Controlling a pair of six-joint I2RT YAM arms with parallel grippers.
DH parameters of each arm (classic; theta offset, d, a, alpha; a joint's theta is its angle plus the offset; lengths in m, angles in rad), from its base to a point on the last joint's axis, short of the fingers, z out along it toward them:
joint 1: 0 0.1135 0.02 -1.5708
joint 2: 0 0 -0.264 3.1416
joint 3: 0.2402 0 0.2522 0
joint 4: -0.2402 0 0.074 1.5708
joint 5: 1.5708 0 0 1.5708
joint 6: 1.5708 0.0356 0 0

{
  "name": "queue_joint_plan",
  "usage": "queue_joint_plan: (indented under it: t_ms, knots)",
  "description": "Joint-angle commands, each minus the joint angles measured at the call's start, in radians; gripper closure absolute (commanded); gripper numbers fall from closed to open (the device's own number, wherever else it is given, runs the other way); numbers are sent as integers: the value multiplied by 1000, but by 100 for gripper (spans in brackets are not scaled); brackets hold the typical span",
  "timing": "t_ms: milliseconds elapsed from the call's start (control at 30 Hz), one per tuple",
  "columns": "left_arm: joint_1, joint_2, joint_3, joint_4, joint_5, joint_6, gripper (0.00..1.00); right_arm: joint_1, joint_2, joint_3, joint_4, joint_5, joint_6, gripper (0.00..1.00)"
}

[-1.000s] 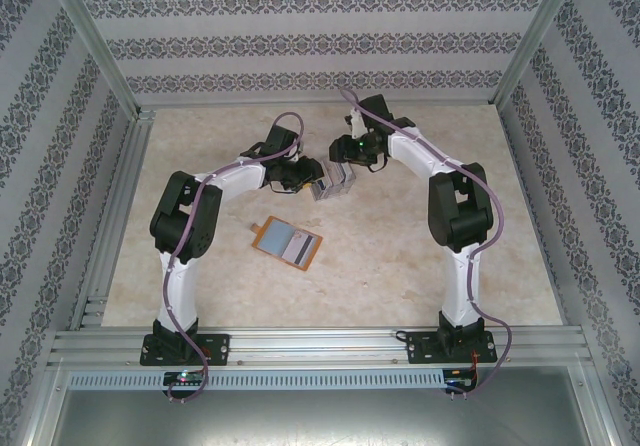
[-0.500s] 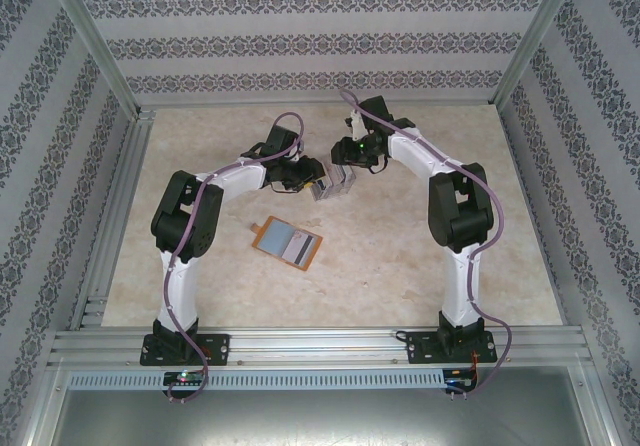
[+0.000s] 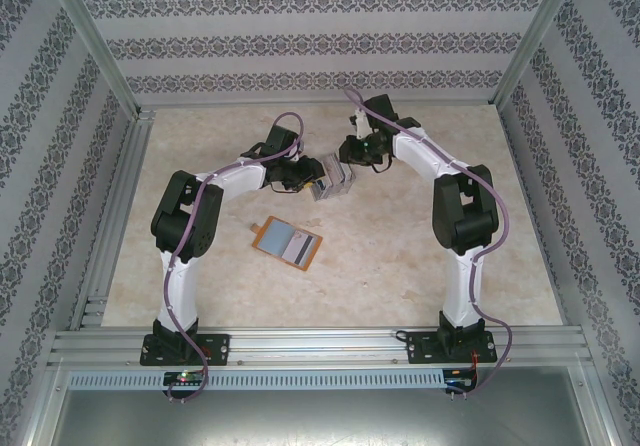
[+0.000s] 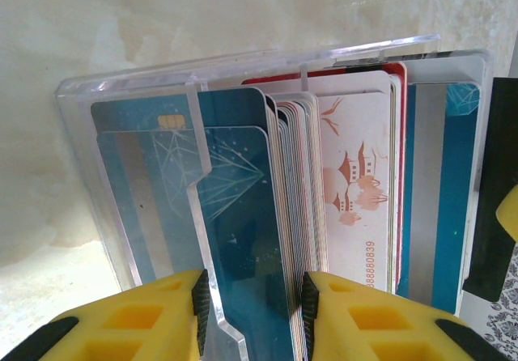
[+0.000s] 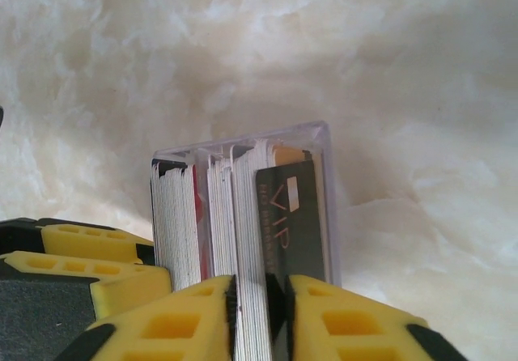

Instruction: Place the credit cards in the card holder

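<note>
The right pincer (image 5: 259,316) is closing on a thin bunch of the credit cards (image 5: 247,231) between its yellow fingers (image 5: 162,320). The cards are standing on edge inside a clear case (image 5: 330,207). A dark card (image 5: 287,219) lettered VIP is facing outward on the right side of that bunch. More white-edged cards are standing to the left, with some red showing among them. The case is resting on the pale marbled bench (image 5: 388,70).

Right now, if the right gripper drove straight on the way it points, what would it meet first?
The credit cards between the right gripper's fingers; beyond them, probably the end wall of the clear box, though depth is unclear.
</note>
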Motion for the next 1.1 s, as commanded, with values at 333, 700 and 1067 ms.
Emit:
queue_joint_plan:
  t_ms: [333,700,1067]
  knots:
    - [3,-8,20,-1,3,0,63,-18,-58,6,-31,12,-19,94]
    - [15,-79,17,-63,-40,55,63,-24,-180,-37,-26,41,-30,96]
    - [63,-186,-66,-92,-77,104,63,18,-387,-167,-5,19,-17,96]
